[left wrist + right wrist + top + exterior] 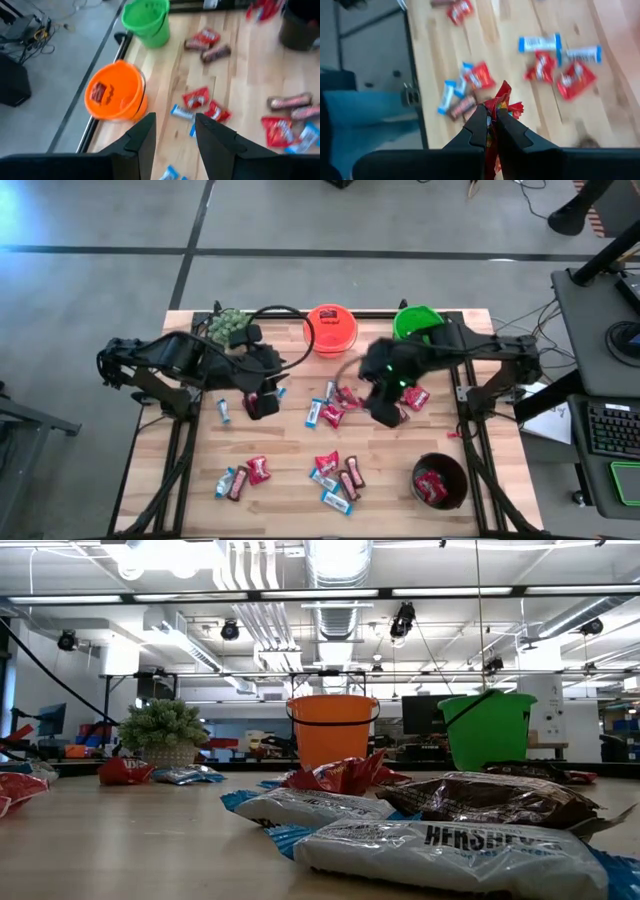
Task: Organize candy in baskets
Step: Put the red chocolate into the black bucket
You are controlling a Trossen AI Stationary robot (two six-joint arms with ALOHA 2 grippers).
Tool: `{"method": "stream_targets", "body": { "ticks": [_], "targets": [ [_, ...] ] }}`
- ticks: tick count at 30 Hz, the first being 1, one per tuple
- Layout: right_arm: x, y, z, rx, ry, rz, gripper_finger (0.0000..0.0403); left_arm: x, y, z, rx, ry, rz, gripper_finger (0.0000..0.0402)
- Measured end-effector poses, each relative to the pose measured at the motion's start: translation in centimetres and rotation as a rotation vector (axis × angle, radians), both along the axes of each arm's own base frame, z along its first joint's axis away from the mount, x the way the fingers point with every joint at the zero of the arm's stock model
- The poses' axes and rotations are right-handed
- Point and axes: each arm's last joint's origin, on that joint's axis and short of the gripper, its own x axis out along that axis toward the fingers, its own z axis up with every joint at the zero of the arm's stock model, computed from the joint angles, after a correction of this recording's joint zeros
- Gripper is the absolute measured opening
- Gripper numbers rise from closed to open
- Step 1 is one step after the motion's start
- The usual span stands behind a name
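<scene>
We noted the right gripper [491, 119] over the middle of the tabletop [285, 500], its fingers closed on a red packet [501, 102] that stuck up crumpled between them. In the high view this gripper [385, 412] sat in front of the green basket [415, 322], with more red packets just beside it.

The left gripper [175, 137] hung over the left half of the tabletop, in front of the potted plant [227, 326]. Its fingers [145, 132] stood parted with nothing between them. From its wrist camera we saw the orange basket [117, 95] at the far edge of the tabletop with no packet visible inside.

The green basket stood near the orange one along the same edge; we could not tell whether it held anything. The black basket [440, 480] stood at the near right corner and held what looked like red packets [432, 486], though the view was poor.

Loose candy lay scattered: a blue-and-white bar [314, 413] and a red packet [333, 416] near the middle, a cluster of red packets, brown bars and blue-and-white bars [336, 477] toward the near edge, and a smaller group [242, 477] at near left. One blue-and-white bar [223, 411] lay close to the left gripper.

In the low view a brown bar [490, 798] and a blue-and-white bar [440, 852] lay closest to the camera.
</scene>
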Motion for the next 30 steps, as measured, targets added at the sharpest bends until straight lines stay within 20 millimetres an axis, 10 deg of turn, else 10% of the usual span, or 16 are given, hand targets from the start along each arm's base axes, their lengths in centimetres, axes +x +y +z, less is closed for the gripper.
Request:
{"method": "stream_targets", "body": {
  "ticks": [30],
  "targets": [
    [-6.8, 11.9, -7.7, -0.052, 0.507, -0.295, 0.0012, -1.5, -0.1, -1.9, -0.1, 0.265, -0.092, 0.0117]
  ]
}}
